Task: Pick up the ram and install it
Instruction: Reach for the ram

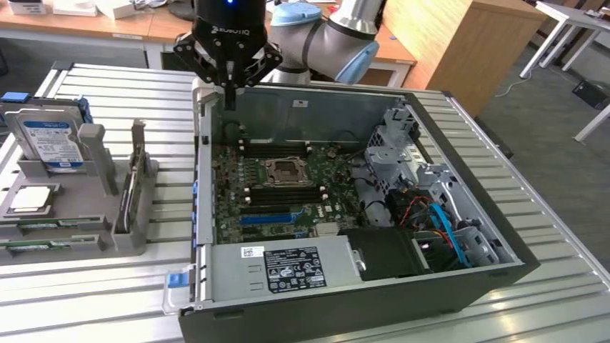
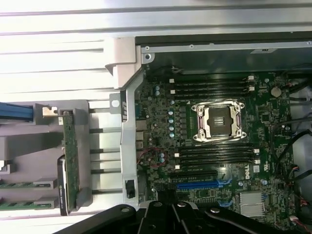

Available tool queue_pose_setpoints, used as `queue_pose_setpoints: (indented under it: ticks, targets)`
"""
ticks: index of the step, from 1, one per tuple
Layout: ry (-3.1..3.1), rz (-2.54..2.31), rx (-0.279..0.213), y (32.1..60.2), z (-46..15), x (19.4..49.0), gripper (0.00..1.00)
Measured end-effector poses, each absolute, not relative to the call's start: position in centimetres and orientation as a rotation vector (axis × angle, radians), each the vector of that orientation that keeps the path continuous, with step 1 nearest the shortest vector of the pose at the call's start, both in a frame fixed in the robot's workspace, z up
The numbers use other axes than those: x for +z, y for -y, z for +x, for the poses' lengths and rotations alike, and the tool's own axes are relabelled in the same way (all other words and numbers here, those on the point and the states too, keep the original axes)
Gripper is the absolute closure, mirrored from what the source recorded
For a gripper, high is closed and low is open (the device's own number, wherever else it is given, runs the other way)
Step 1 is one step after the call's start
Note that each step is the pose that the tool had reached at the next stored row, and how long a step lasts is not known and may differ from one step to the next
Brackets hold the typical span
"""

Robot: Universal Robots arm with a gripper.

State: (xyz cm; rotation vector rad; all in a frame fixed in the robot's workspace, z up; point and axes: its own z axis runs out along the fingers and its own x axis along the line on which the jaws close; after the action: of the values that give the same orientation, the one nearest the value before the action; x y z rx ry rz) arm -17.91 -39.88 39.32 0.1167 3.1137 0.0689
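Green is what I'm hunting for, and I've got it: the ram [image 1: 43, 226] sits in a slot of the grey holder [image 1: 107, 241] at the exterior view's left, on the near side, with a second green stick [image 1: 38, 245] just beside it. Nothing is touching it. The gripper [image 1: 230, 98] hangs well apart from it, above the far left corner of the open computer case [image 1: 381, 304]. Its fingers are pressed together and pointing straight down, and I see nothing between them. On the same holder, farther back, the hard drive [image 1: 53, 143] with its blue label stands upright. A card with a metal bracket [image 1: 133, 175] stands on edge between that drive and the case wall. Inside the case I can see the motherboard [image 1: 315, 189] with the square CPU socket [image 1: 284, 170] in the middle and dark memory slots [image 1: 281, 151] running on both sides of it. I can see that no slot is filled. The power supply [image 1: 286, 268] fills the near end, and everything rests on the slatted metal table [image 1: 96, 304].
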Motion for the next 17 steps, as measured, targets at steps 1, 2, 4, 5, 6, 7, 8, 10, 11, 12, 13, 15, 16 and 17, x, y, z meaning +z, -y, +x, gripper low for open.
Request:
queue_pose_setpoints:
  ticks: [1,2,4,5,6,7,8,10,11,12,13,15,16,17]
  targets:
    - [-3.114,0.117,0.069,39.9,-18.1,39.3,0.89]
    - [-3.114,0.117,0.069,39.9,-18.3,39.3,0.89]
    - [-3.114,0.116,0.069,39.9,-18.7,39.3,0.89]
    - [-3.114,0.116,0.069,39.9,-18.9,39.3,0.89]
    - [-3.114,0.117,0.069,39.9,-19.1,39.3,0.89]
    - [-3.114,0.117,0.069,39.9,-19.4,39.3,0.89]
    - [-3.114,0.117,0.069,39.9,-19.6,39.3,0.89]
    - [-3.114,0.117,0.069,39.9,-20.0,39.3,0.89]
    - [-3.114,0.117,0.069,39.9,-20.3,39.3,0.89]
    - [-3.114,0.117,0.069,39.9,-20.5,39.3,0.89]
    - [-3.114,0.117,0.069,39.9,-20.6,39.3,0.89]
    - [-3.114,0.117,0.069,39.9,-21.0,39.3,0.89]
    - [-3.114,0.117,0.069,39.9,-21.2,39.3,0.89]
    - [-3.114,0.117,0.069,39.9,-21.5,39.3,0.89]
